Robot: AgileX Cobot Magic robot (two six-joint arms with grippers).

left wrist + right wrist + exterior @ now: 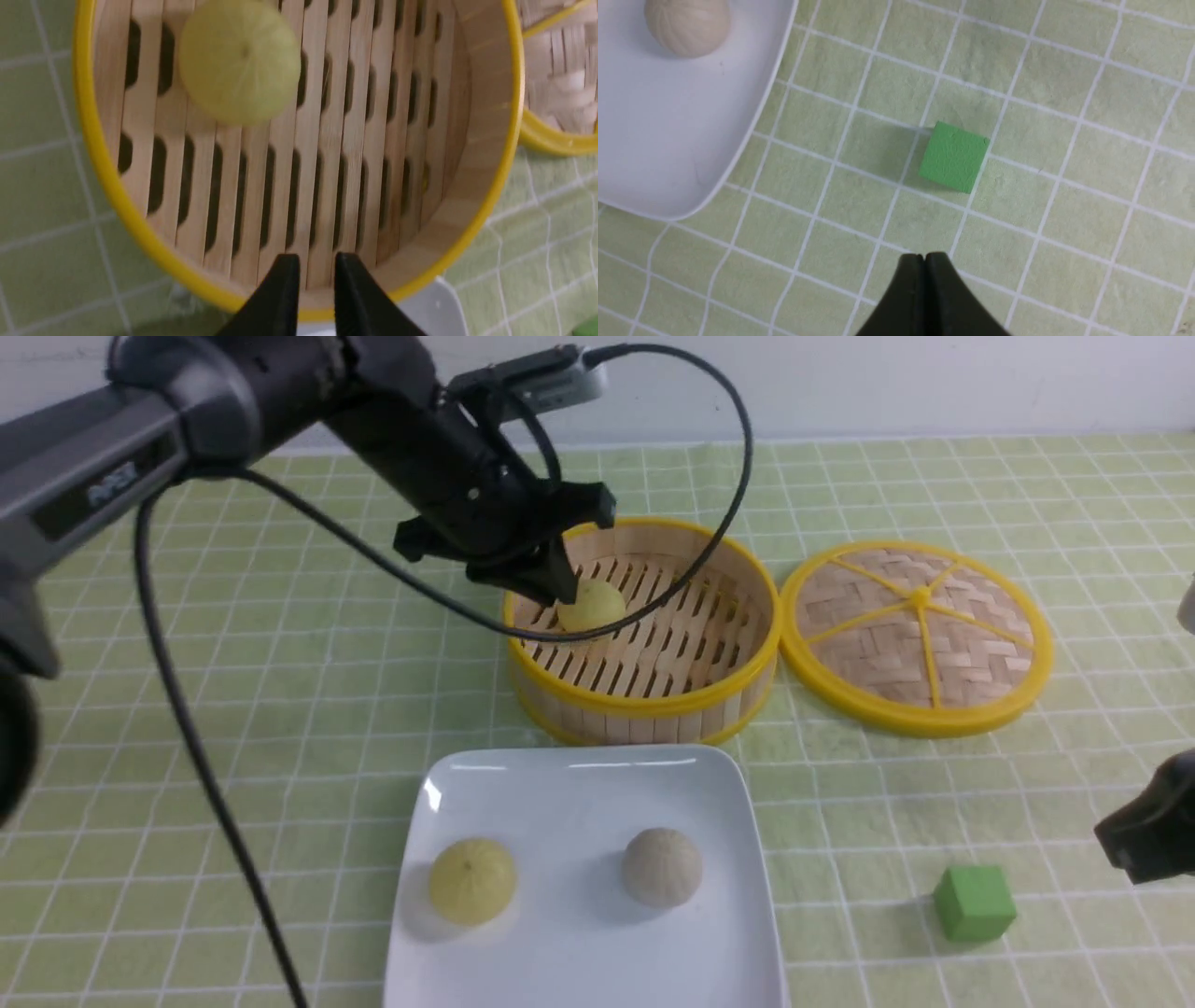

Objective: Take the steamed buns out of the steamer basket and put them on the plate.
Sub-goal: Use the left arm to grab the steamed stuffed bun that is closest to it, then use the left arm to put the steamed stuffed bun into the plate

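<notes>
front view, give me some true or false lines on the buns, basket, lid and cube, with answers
1. A yellow bun and a grey bun sit on the plate. True.
2. The basket is empty. False: a third bun sits in it.
3. The lid covers the basket. False: it lies flat on the table, beside the basket on the robot's right.
4. The green cube lies off the plate. True.
5. The right end effector holds the cube. False: it is shut on nothing, apart from the cube.
6. The left end effector holds nothing. True.
</notes>
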